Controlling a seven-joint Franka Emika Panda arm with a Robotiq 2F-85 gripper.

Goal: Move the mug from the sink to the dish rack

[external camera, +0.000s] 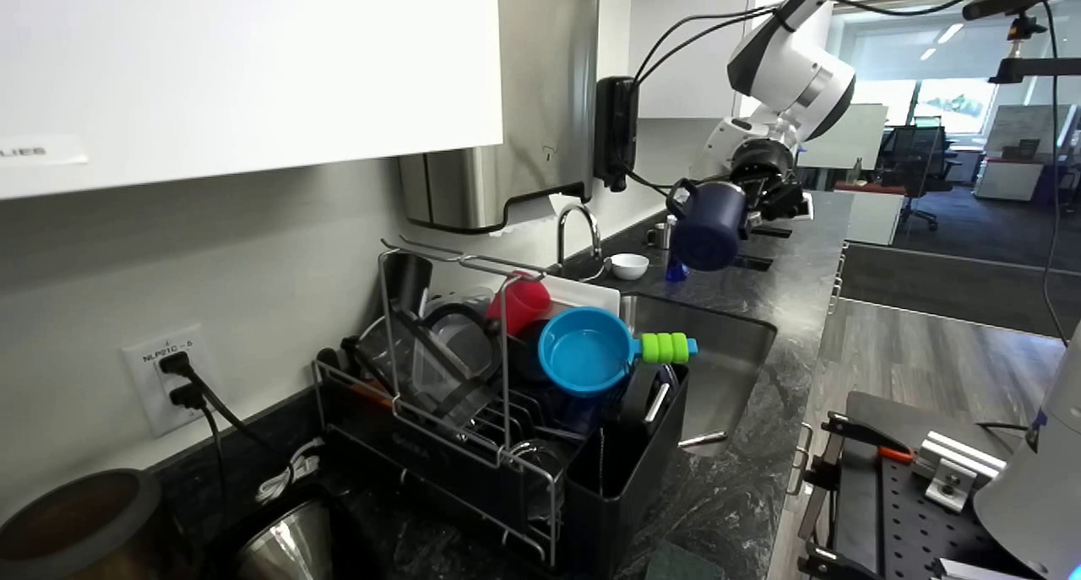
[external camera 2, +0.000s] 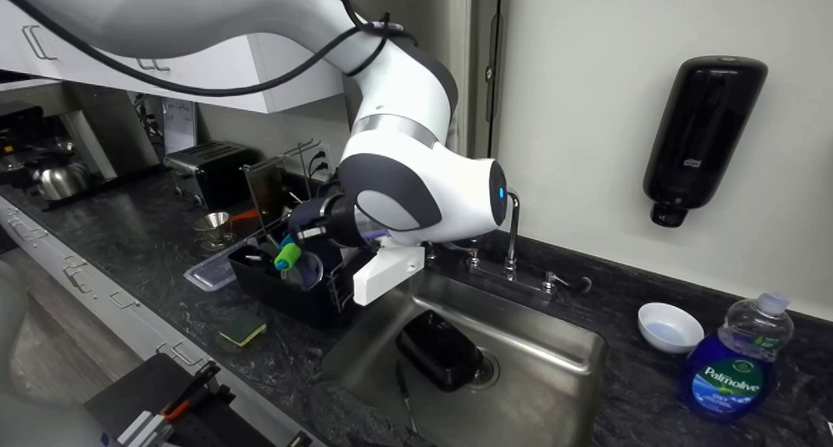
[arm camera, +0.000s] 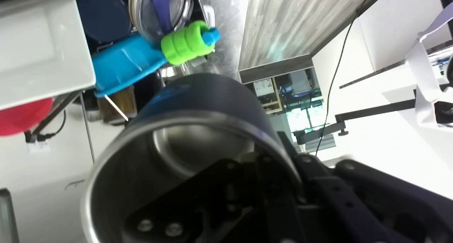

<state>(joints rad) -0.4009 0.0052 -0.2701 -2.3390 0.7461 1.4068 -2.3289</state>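
My gripper (external camera: 748, 212) is shut on the dark navy mug (external camera: 711, 227), pinching its wall near the rim. In the wrist view one black finger (arm camera: 260, 172) reaches inside the mug's steel interior, and the other lies along its outside. The mug hangs in the air, tilted, its base turned away from the gripper and its handle (external camera: 681, 197) up at the side. Its far end points towards the dish rack (external camera: 448, 470). In an exterior view the steel sink (external camera 2: 520, 395) lies below the arm. Part of the mug's lower wall is cut off in the wrist view.
The rack bears a cyan pan (external camera: 583, 352) with a green handle, a red cup (external camera: 521, 301) and a white plate (arm camera: 42, 52). A black container (external camera 2: 442, 349) lies in the sink. Near it stand a faucet (external camera 2: 514, 232), white bowl (external camera 2: 670, 326) and soap bottle (external camera 2: 729, 369). A cabinet (external camera: 253, 73) overhangs.
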